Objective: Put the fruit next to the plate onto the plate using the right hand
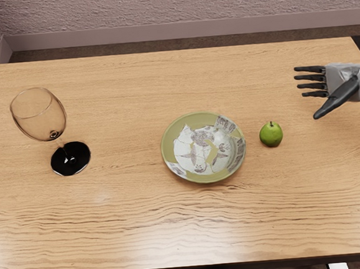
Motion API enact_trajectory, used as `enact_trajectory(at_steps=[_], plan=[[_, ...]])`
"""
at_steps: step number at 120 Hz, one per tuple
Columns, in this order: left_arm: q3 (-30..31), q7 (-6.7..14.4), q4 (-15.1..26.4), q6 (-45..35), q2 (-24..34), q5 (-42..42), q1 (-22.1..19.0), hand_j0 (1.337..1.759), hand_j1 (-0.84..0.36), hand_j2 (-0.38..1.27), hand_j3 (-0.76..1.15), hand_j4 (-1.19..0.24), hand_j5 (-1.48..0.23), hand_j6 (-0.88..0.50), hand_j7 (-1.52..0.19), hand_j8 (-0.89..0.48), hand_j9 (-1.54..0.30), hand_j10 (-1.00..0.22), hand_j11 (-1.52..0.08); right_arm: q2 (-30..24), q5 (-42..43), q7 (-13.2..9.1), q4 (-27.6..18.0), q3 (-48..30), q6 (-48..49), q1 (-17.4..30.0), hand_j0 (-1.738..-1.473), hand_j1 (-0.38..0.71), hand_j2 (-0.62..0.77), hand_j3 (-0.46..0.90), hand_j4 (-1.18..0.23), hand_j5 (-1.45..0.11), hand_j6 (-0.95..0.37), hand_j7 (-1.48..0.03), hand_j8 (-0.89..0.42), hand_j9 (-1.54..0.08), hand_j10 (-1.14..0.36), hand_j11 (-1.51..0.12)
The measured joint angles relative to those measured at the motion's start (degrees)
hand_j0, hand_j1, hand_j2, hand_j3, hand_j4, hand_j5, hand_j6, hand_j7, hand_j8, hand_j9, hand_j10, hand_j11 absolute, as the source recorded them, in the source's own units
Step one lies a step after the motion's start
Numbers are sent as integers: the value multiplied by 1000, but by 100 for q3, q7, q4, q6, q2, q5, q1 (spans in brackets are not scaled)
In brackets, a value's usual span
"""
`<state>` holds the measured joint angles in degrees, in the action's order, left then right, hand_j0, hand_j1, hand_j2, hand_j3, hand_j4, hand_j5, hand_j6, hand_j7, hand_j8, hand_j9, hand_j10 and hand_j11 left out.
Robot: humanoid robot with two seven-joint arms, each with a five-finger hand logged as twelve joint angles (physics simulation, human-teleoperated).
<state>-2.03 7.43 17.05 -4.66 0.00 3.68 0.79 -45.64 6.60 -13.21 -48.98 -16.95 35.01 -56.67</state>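
A small green pear (271,133) stands on the wooden table just right of the plate (169,149), a short gap between them. The plate is olive-rimmed with a pale printed centre and nothing lies on it. My right hand (317,92) comes in from the right edge, above and to the right of the pear, well apart from it. Its dark fingers (309,78) are spread and point left, the thumb angled down, and it holds nothing. My left arm does not show.
A wine glass (41,117) with a dark foot (70,158) stands tilted at the left of the table. The table's far edge stops short of a wall; its near edge runs along the bottom of the view.
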Motion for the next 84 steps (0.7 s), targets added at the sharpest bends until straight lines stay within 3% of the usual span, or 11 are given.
enact_trajectory(at_steps=[14,24,34,53,62,66,76,84], plan=[[0,0,0,0,0,0,0,1658,349,0,0,0,0,0,0,0,0,0,0,61,74,-319,-117,-152,1,-102,-1658,-349,1,0,-1,0,0,0,0,0,0,0],[0,0,0,0,0,0,1,1658,349,0,0,0,0,0,0,0,0,0,0,3,288,-413,-149,-288,1,-263,-1658,-349,1,0,-1,0,0,0,0,0,0,0],[0,1,0,0,0,0,0,1658,349,0,0,0,0,0,0,0,0,0,0,-47,1059,-454,-214,-479,1,-357,-1658,-349,1,0,-1,0,-1,0,0,0,0,0],[0,1,0,0,0,0,0,1658,349,0,0,0,0,0,0,0,0,0,0,-479,2067,-474,-1029,-726,1,-316,-1658,-349,1,0,-1,0,-2,0,-1,0,-1,0],[0,0,0,0,0,0,0,1658,349,0,0,0,0,0,0,0,0,0,0,-640,2511,-438,-1749,-777,-390,-95,-1658,-349,1,0,-2,0,-2,0,-2,0,-1,0],[0,0,0,0,0,0,0,1658,349,0,0,0,0,0,0,0,0,0,0,-687,2674,-266,-2010,-790,-648,52,-1658,-349,1,0,-2,0,-3,0,-2,0,-2,0],[-1,0,0,0,0,-1,3,1658,349,0,0,0,0,0,0,0,0,0,0,-693,2969,572,-2391,-787,-1034,376,-1658,-349,1,0,-3,0,-4,0,-3,0,-2,0],[0,0,0,0,0,0,0,1658,349,0,0,0,0,0,0,0,0,0,0,-549,3087,951,-2529,-779,-1203,530,-1658,-349,1,0,-3,0,-4,0,-3,0,-2,0]])
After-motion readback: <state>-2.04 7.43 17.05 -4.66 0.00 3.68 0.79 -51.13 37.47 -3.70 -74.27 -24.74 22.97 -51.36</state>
